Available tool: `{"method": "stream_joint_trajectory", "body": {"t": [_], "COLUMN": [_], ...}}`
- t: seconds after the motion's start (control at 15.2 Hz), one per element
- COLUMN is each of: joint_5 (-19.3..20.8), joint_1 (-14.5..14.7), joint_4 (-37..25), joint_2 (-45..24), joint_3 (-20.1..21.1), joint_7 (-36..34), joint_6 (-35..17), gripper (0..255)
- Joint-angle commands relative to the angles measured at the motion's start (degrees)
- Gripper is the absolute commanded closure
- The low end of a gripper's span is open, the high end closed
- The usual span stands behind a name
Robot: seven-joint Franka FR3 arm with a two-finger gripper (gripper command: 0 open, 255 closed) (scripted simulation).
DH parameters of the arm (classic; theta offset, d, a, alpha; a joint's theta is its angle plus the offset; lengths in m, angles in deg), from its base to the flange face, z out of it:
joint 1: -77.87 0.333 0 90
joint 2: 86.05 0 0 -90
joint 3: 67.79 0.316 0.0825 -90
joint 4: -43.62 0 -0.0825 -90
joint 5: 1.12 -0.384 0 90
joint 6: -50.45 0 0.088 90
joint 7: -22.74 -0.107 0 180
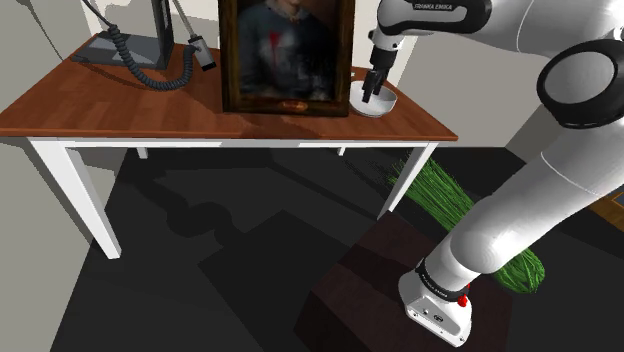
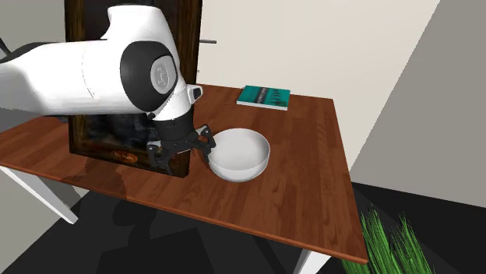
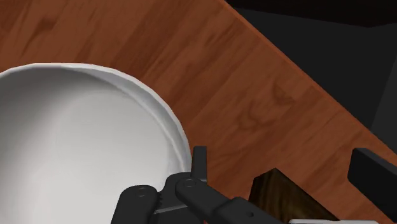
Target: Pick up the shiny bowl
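**Shoulder view: open hand at the bowl, portrait crowding in**

The bowl (image 1: 384, 105) sits near the bench's (image 1: 120, 105) front corner, at the shoulder view's right end, just beside a large framed portrait (image 1: 285, 55) that stands upright on the top. The hand (image 1: 372, 91) hangs low over the bowl on the side nearest the frame.

In the second exterior view the hand (image 2: 187, 152) is squeezed between the portrait's dark wooden frame (image 2: 117, 149) and the bowl (image 2: 241, 156). The wrist view shows the fingers spread wide with nothing clasped. One fingertip (image 3: 199, 154) sits just outside the bowl's rim, and the frame's corner (image 3: 280, 191) lies between the two fingers.

The bowl is round, smooth and pale grey-white, with a thin rim. The bench has a reddish wood-grain top and white legs. A teal book (image 2: 265, 96) lies flat at the far edge, a coiled dark cord (image 1: 150, 68) at the far end, and a grassy green plant (image 1: 445, 195) on the floor.
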Motion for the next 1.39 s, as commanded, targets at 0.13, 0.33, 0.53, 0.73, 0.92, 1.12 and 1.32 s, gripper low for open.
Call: {"method": "stream_joint_trajectory", "body": {"t": [0.13,0.33,0.53,0.73,0.92,1.12,1.32], "joint_5": [-0.95,-1.27,-1.22,-1.2,-1.2,-1.22,-1.23], "joint_1": [-1.69,-2.21,-2.2,-2.2,-2.19,-2.19,-2.19], "joint_4": [-9.58,-11.32,-8.95,-6.31,-6.3,-6.39,-6.4], "joint_2": [-9.24,-11.54,-11.48,-11.58,-11.58,-11.65,-11.66], "joint_3": [-2.08,-2.41,-2.4,-2.39,-2.38,-2.38,-2.38], "joint_7": [4.43,5.35,5.15,4.94,4.92,4.93,4.93], "joint_6": [0.3,-0.25,-2.56,-5.28,-5.29,-5.27,-5.26], "gripper": [0,0,0,0,255,255,255]}}
